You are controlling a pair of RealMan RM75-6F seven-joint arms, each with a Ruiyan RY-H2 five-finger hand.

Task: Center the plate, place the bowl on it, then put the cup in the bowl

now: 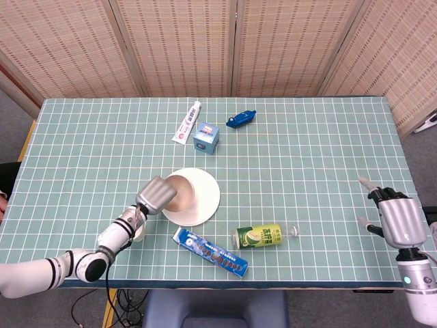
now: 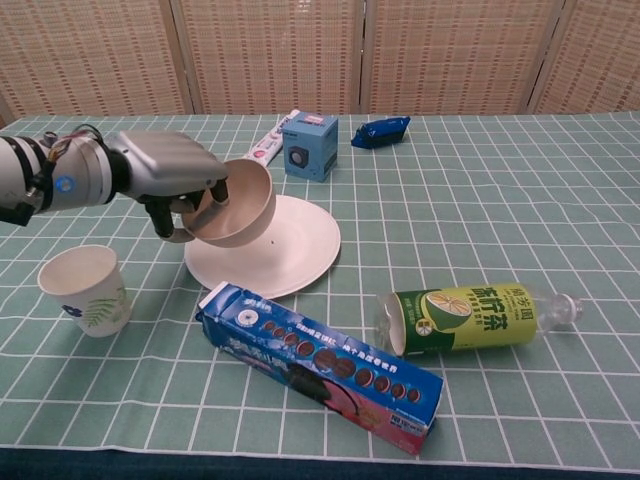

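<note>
My left hand [image 1: 156, 195] [image 2: 170, 177] grips the beige bowl [image 1: 179, 190] [image 2: 236, 203] by its rim and holds it tilted just above the left part of the white plate [image 1: 199, 198] [image 2: 291, 245]. The plate lies flat near the table's middle. A white paper cup [image 2: 85, 290] with a leaf print stands upright left of the plate; in the head view my left forearm mostly hides it. My right hand [image 1: 398, 219] hovers at the table's far right edge, fingers apart and holding nothing.
A blue cookie box [image 2: 318, 365] and a lying green tea bottle [image 2: 470, 317] sit in front of the plate. Behind it stand a small blue carton [image 2: 309, 146], a toothpaste tube [image 1: 186, 123] and a blue packet [image 2: 381, 130].
</note>
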